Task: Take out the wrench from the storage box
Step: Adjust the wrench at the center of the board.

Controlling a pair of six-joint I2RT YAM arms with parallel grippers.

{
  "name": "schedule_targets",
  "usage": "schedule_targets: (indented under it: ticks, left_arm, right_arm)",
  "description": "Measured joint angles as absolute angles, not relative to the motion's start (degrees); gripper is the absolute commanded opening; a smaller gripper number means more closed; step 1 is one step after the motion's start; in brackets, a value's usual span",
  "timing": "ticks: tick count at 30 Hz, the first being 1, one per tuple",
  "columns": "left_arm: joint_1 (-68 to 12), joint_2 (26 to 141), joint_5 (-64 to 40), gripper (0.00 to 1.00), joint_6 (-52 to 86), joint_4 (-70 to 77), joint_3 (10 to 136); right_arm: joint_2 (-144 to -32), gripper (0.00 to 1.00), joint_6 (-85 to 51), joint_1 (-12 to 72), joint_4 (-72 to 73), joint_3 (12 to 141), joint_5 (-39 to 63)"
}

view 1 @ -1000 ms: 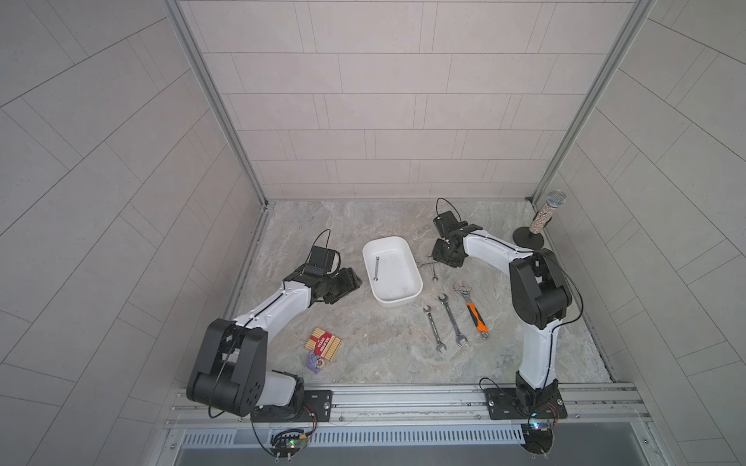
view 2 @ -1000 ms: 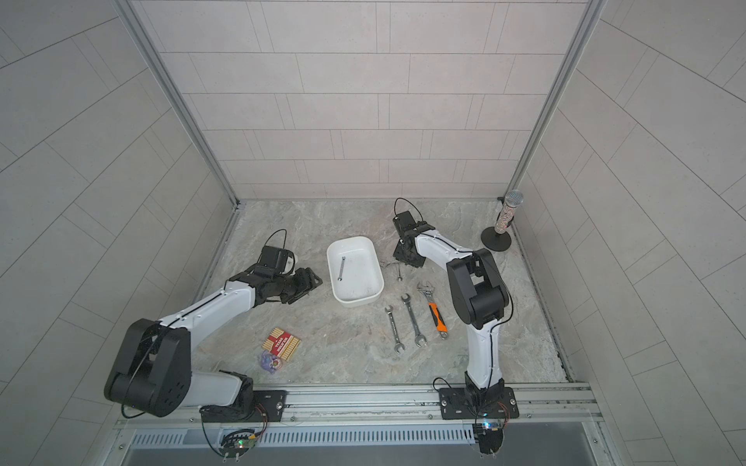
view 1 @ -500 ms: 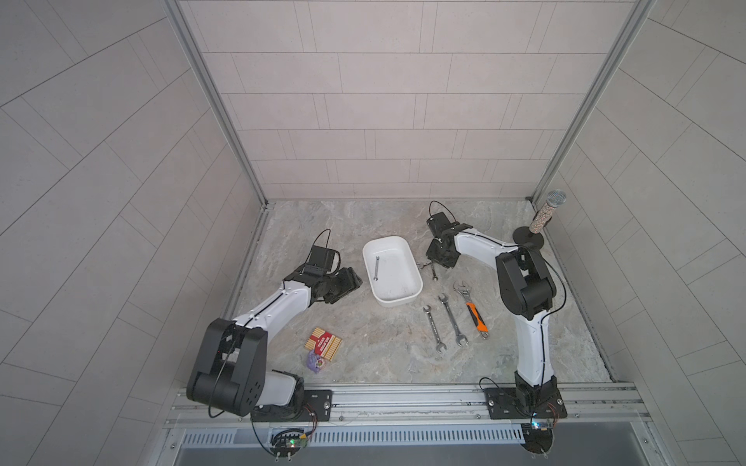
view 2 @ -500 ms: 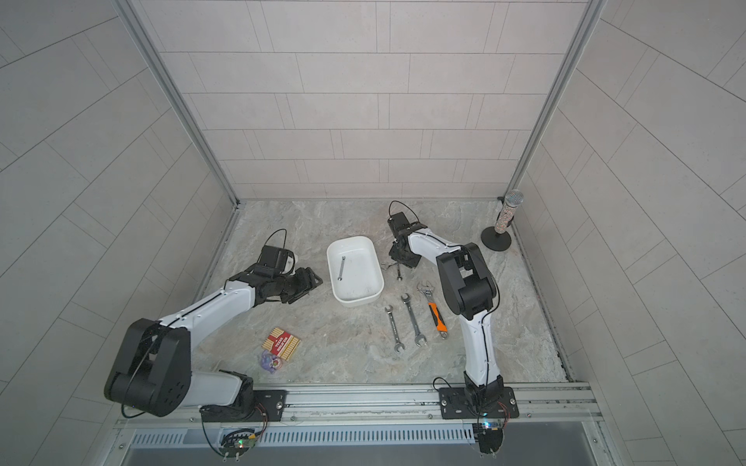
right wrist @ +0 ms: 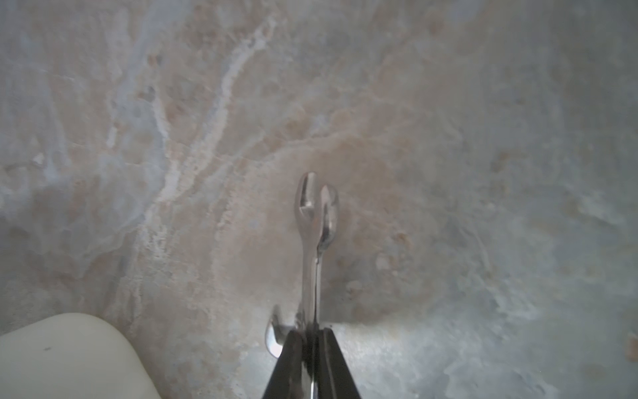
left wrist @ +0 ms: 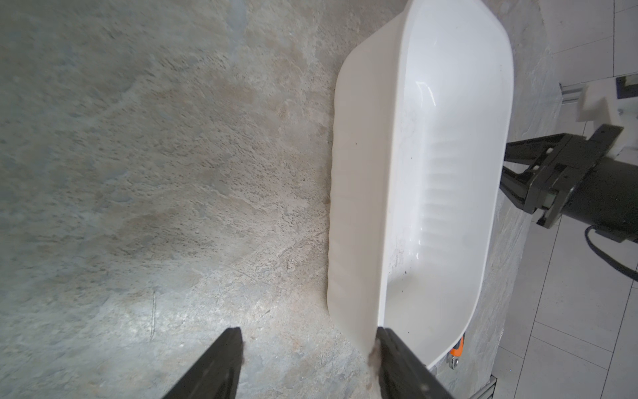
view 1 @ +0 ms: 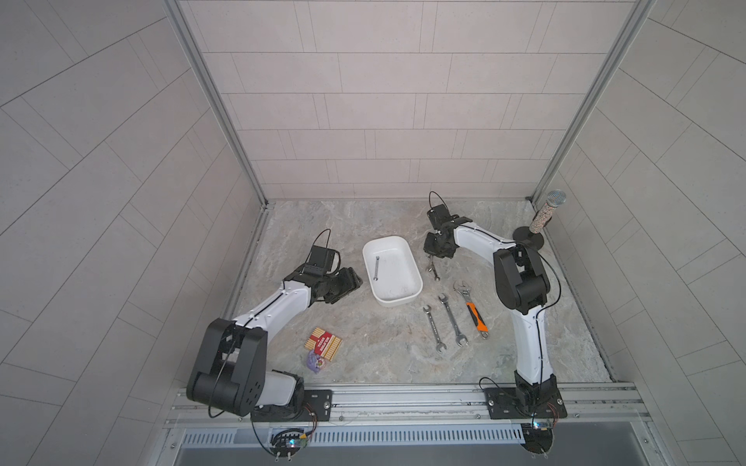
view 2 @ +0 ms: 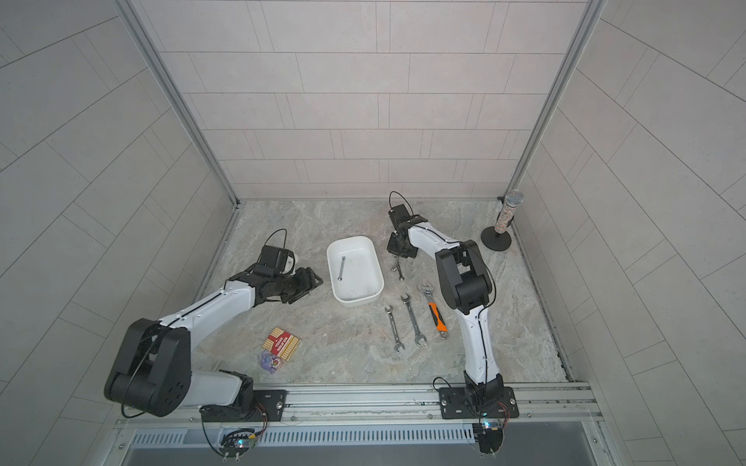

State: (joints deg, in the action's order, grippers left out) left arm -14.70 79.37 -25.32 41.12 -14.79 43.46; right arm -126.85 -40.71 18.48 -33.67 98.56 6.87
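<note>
A boxed wrench (view 1: 376, 268) lay flat in the box (view 1: 395, 300), along the wall nearer the left arm, so the job wasn't done yet! Just outside the opposite wall, the right tool (right wrist: 312, 331) was clamped tight on the shank of a second wrench (right wrist: 310, 248), its open end poking out ahead, low over the surface (view 1: 363, 343). I couldn't tell whether it was resting there or lifted. The left tool (left wrist: 309, 333) had its jaws apart and gripped nothing, with one finger hard by the box's outer wall. By my read, the step in hand was carrying that second wrench away. Next it needed a clean lift and a set-down near the three laid-out wrenches (view 1: 452, 320), then a return for the boxed one with a thin pinch from above. As for writing, the red packet (view 1: 323, 343) carried pale lettering too small to read, and no brand showed on any wrench.
</note>
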Motion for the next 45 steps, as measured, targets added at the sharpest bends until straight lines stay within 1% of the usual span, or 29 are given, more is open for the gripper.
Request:
schedule_targets:
  ticks: [4, 10, 12, 20, 31, 42, 43, 45]
  left_arm:
    - [-14.7, 79.35, -25.41, 0.67, 41.12, -14.79, 43.46]
    - [-14.7, 79.35, -25.45, 0.67, 41.12, -14.79, 43.46]
    - [-14.7, 79.35, -25.47, 0.67, 41.15, -14.79, 43.46]
    - [-14.7, 79.35, -25.47, 0.67, 41.15, -14.76, 43.46]
    - [-14.7, 79.35, -25.52, 0.67, 41.12, -14.72, 43.46]
    - [-14.7, 79.35, -25.67, 0.67, 41.15, -14.68, 43.46]
    - [-14.7, 79.35, -25.67, 0.67, 41.15, -14.66, 43.46]
    - [-14.7, 79.35, -25.67, 0.67, 41.15, -14.63, 43.46]
  right_arm:
    - [-128.16, 0.04, -35.7, 17.47, -34.02, 100.16, 10.37]
    - [-128.64, 0.02, -28.82, 16.49, -35.94, 101.38, 12.53]
    - [-128.66, 0.0, -26.87, 16.21, -36.8, 101.6, 13.21]
    - [-128.68, 0.0, -22.26, 14.74, -40.38, 102.43, 16.91]
    - [-128.64, 0.0, -15.73, 13.8, -46.96, 104.22, 17.8]
    - [-128.62, 0.0, -8.75, 9.93, -50.04, 104.73, 19.31]
    - [-128.62, 0.0, -8.43, 9.67, -50.02, 104.66, 19.38]
    - [-128.62, 0.11, -7.86, 9.3, -49.98, 104.53, 19.55]
